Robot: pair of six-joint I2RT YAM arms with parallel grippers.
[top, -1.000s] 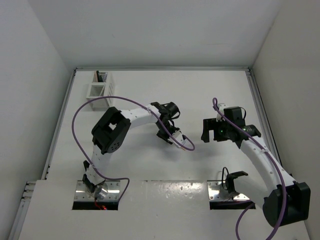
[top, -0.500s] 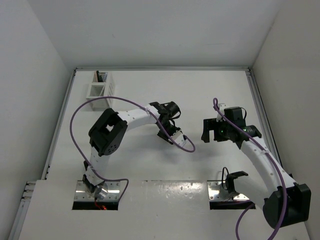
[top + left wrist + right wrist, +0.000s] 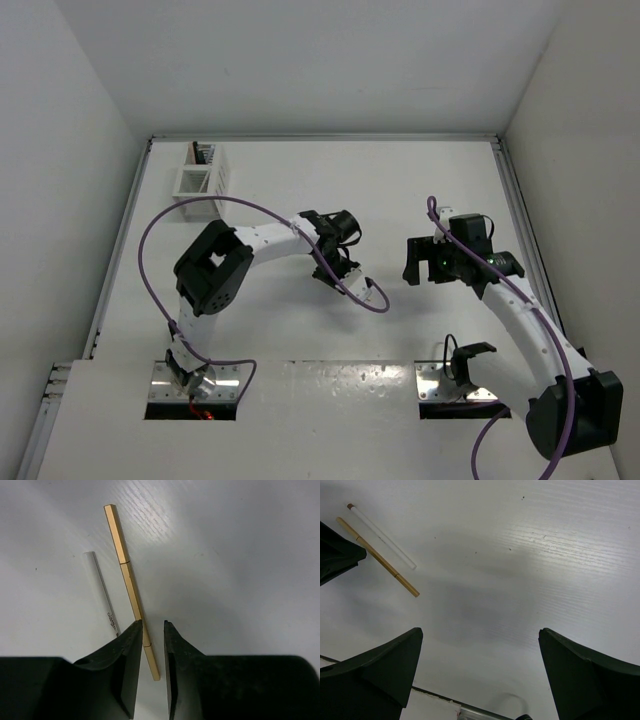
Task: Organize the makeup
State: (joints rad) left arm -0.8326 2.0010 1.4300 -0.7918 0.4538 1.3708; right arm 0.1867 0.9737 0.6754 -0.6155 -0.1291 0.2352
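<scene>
Tan and slim, a makeup stick [image 3: 127, 580] lies flat on the white tabletop [image 3: 240, 555], near the middle of the overhead frame. A pale grey-white stick [image 3: 100, 590] lies just to its left in the left wrist view. We see the left hand [image 3: 152, 625] poised over the tan stick's lower end. Its jaws are parted only narrowly and the stick runs between them with bare tabletop on either side; nothing is gripped. The right hand [image 3: 480, 635] hangs wide open and empty, well to the right of both sticks. At the upper left of the overhead frame stands the white slotted rack [image 3: 200, 178], with dark sticks [image 3: 203, 153] upright at its upper end. We judge both loose sticks light, rigid and smooth, apt to roll or skid when nudged. A hold nearer the middle than the end should keep one from tipping on the lift.
</scene>
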